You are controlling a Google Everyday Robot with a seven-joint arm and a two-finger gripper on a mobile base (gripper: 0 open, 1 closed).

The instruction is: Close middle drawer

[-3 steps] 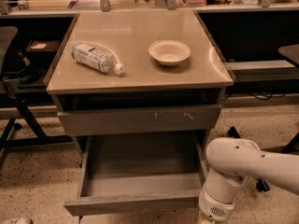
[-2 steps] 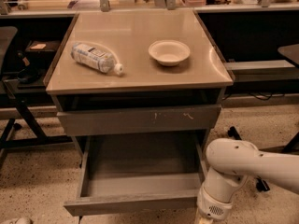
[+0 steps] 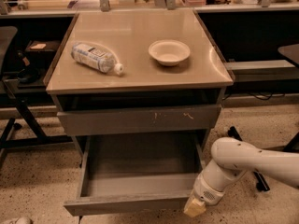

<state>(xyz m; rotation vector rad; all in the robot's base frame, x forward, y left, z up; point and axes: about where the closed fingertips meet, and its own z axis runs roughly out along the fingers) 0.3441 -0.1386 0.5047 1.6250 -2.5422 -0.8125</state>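
Observation:
The middle drawer [image 3: 140, 164] is pulled far out of the cabinet, and its bare grey inside is empty. Its plain flat front [image 3: 126, 204] faces me near the bottom edge of the view. Above it, the grey front with pale scratch marks [image 3: 140, 120] stands out a little from the cabinet. My gripper [image 3: 194, 208] is at the end of the white arm [image 3: 243, 164], low at the right. It is right beside the right end of the middle drawer's front. Its white body and pale yellowish tip show.
On the beige cabinet top [image 3: 140, 73] lie a plastic bottle [image 3: 96, 57] on its side and a white bowl [image 3: 169, 52]. A chair base [image 3: 18, 120] stands at the left, and another chair's legs [image 3: 259, 181] are at the right. Dark shelving runs behind.
My arm's end has shifted slightly left, closer to the right end of the middle drawer's front. The drawer has not visibly moved.

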